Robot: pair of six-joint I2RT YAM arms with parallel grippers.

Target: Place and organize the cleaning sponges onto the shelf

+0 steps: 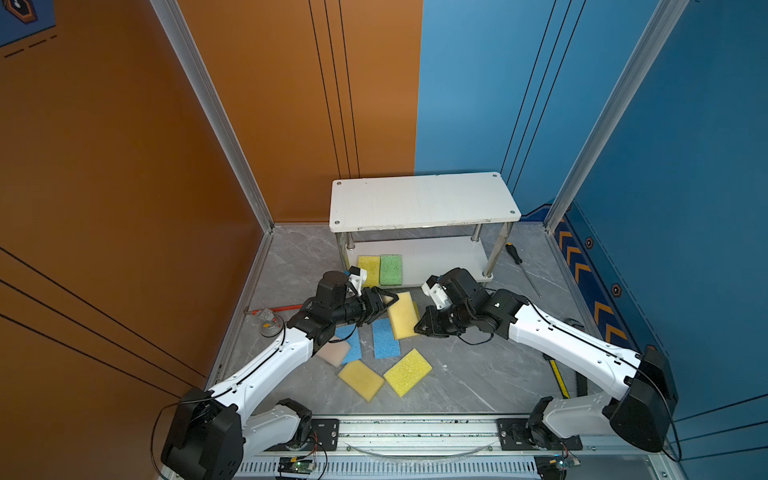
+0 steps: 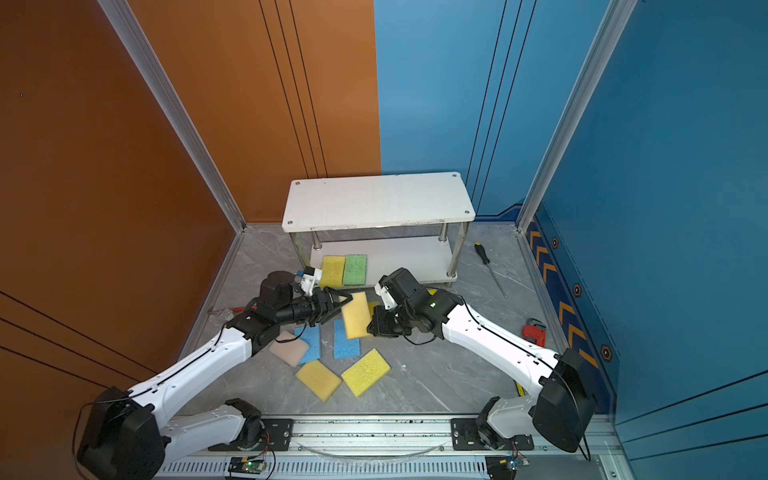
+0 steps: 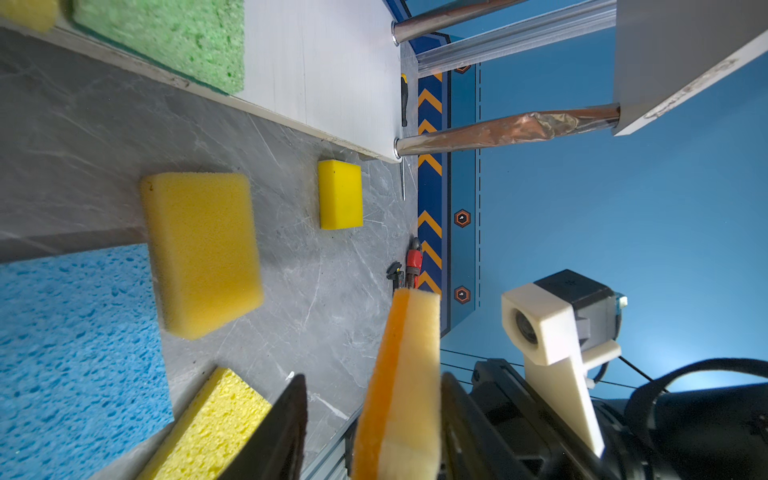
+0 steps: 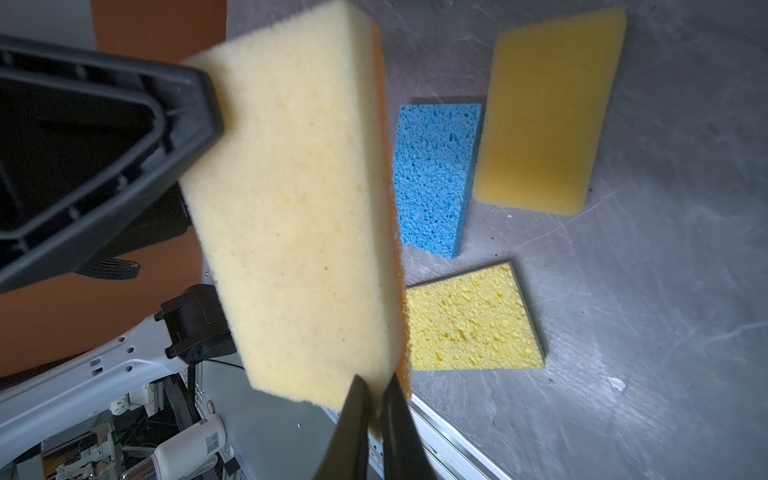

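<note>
**A:** How far along is the robot with this?

**B:** Early days tbh. Only a yellow sponge [image 1: 368, 270] and a green sponge [image 1: 391, 269] lie side by side on the shelf [image 1: 424, 199], lower board. About seven sit on the surface [image 1: 478, 374]: two blue sponges [image 1: 385, 338], a pinkish sponge [image 1: 334, 352], the rest yellow.

**A:** And the tools?

**B:** The right tool [image 1: 420, 326] is clenched on one end of a pale yellow sponge [image 1: 402, 314], up in the air just in front of the shelf. The left tool [image 1: 384, 302] straddles the other end, with a gap at one finger, so it's not clamped yet. Looks like a handover.
</note>
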